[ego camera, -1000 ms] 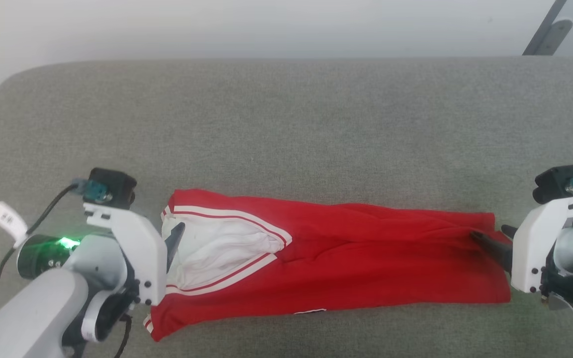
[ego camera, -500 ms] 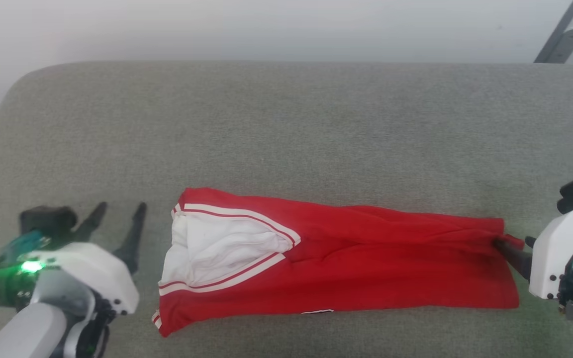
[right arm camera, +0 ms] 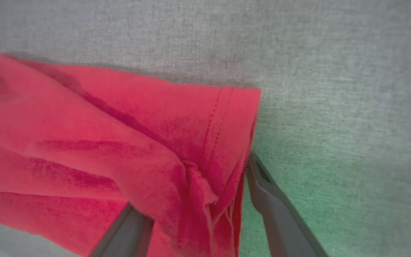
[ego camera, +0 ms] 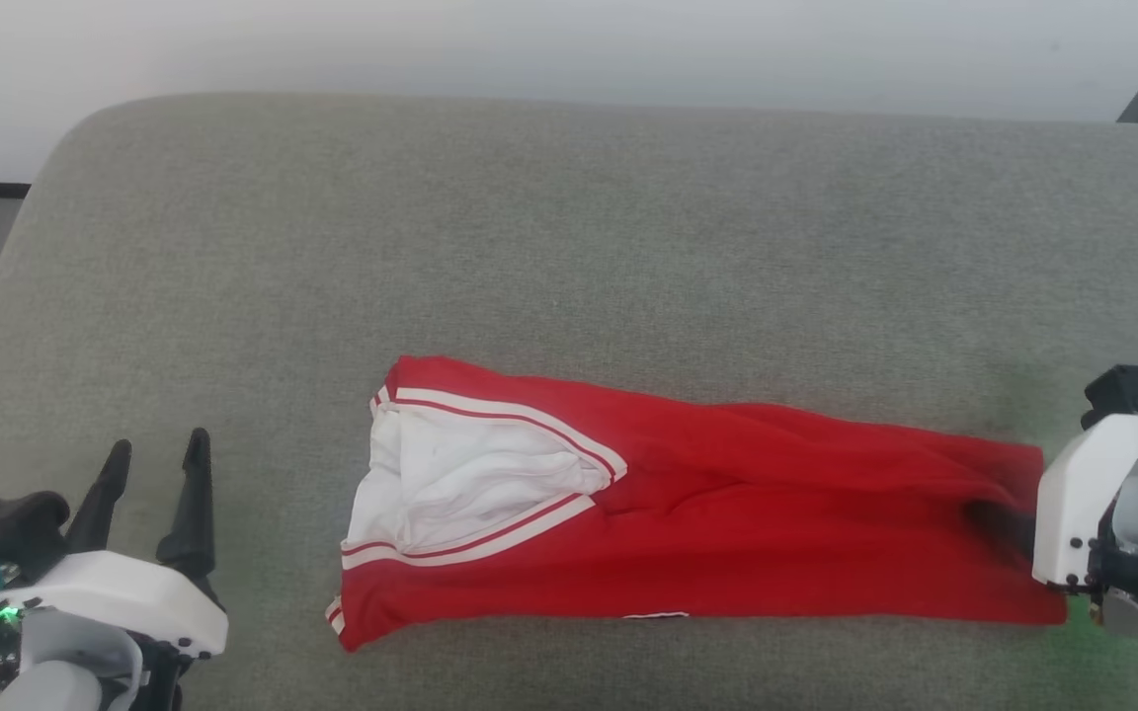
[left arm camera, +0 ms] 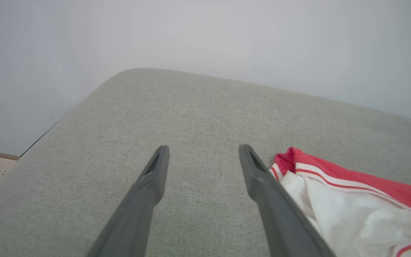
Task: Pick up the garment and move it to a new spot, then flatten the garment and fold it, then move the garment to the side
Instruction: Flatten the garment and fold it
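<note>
Head view: the garment (ego camera: 727,553) is seen folded into a long red band that lies flat across the near part of the grey surface (ego camera: 569,247). Its white part with striped trim (ego camera: 470,484) is turned to the robot's left and its plain red hem (right arm camera: 223,117) to the right. In the right wrist view this hem is found between the fingers of the right tool (right arm camera: 191,185), which are held wide apart. One finger is partly covered by the cloth and the other is placed just beside the hem edge. The left tool (ego camera: 159,444) is held wide open over the bare surface, near the white end but apart from it. A pale wall (ego camera: 529,39) is seen behind the surface.
</note>
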